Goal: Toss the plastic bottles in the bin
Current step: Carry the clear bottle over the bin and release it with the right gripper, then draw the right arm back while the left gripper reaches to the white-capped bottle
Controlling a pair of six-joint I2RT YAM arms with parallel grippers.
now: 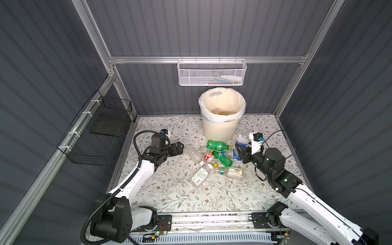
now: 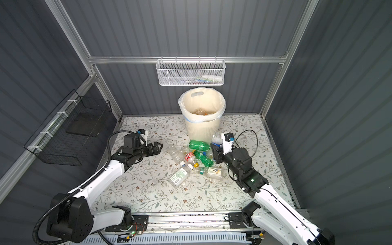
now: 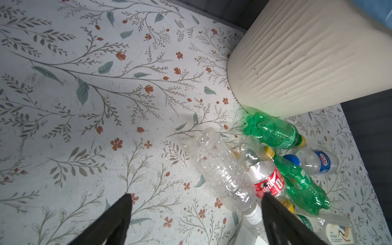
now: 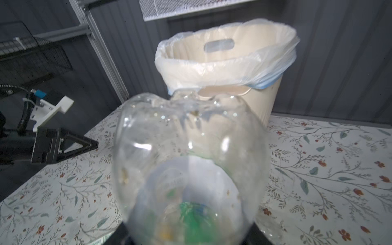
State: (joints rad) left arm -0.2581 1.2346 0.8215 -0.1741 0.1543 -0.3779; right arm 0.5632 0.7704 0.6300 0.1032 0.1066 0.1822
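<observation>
The cream ribbed bin (image 1: 220, 129) with its white liner stands at the back of the table, a clear bottle lying inside it. In front of it lie several plastic bottles: two green ones (image 1: 218, 145) (image 3: 303, 186), a red-labelled one (image 3: 267, 182), a clear crushed one (image 3: 220, 169) and two white-labelled ones (image 1: 200, 175). My right gripper (image 1: 240, 148) is shut on a clear blue-labelled bottle (image 1: 242, 139) (image 4: 191, 159), held upright just right of the bin's base. My left gripper (image 1: 182, 146) (image 3: 196, 197) is open, just left of the clear crushed bottle, holding nothing.
A white mesh basket (image 1: 212, 73) hangs on the back rail above the bin. A black wire basket (image 1: 95, 133) is fixed to the left wall. Grey walls and aluminium posts close the table on three sides.
</observation>
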